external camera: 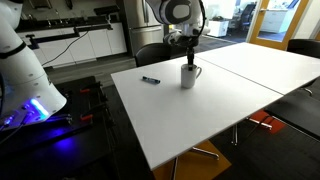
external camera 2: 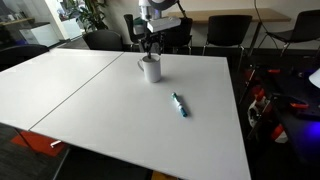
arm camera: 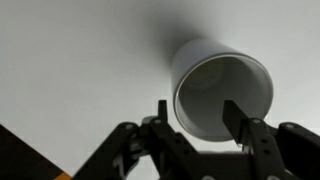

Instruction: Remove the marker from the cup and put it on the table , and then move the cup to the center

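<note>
The light grey cup [external camera: 188, 75] stands upright on the white table [external camera: 200, 125], near its far edge; both exterior views show it [external camera 2: 151, 68]. The dark marker [external camera: 150, 79] lies flat on the table, apart from the cup, and shows too in the exterior view [external camera 2: 180, 105]. My gripper [external camera: 188, 58] hangs just above the cup [external camera 2: 150, 52]. In the wrist view the cup [arm camera: 228, 85] looks empty. The gripper [arm camera: 199, 115] is open. One finger is outside the rim and the other is over the cup's mouth.
A second white tabletop [external camera: 260, 60] adjoins this table [external camera 2: 60, 70]. Dark chairs [external camera 2: 225, 30] stand behind the far edge. A white machine with blue light [external camera: 30, 100] stands off the table's side, with cables at its base.
</note>
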Robot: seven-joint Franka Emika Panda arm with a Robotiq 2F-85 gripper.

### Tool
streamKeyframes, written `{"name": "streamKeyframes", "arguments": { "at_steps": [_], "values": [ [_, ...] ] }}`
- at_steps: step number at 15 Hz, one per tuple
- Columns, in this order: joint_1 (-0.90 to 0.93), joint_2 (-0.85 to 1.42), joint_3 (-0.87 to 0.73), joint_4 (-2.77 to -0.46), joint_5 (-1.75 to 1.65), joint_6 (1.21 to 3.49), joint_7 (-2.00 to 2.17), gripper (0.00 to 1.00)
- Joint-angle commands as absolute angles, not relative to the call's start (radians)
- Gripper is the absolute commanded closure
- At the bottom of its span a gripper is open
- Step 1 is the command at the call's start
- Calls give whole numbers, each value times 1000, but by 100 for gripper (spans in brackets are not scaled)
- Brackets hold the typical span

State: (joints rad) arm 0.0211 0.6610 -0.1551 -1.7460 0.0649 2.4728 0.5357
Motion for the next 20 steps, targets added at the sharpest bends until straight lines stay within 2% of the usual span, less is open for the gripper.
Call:
{"name": "streamKeyframes", "arguments": {
  "at_steps": [1, 5, 9, 11, 13, 15, 20],
  "values": [
    [41, 563, -165, -1847, 75, 2510, 545, 25],
    [57, 478, -170, -1919, 60, 2519, 558, 33],
    [76, 379, -179, -2006, 33, 2550, 579, 32],
    [88, 320, -183, -2059, 4, 2573, 597, 26],
    [92, 263, -176, -2108, -20, 2595, 595, 8],
    [94, 207, -163, -2149, -37, 2597, 588, 0],
    [94, 89, -107, -2222, -62, 2564, 568, 0]
  ]
}}
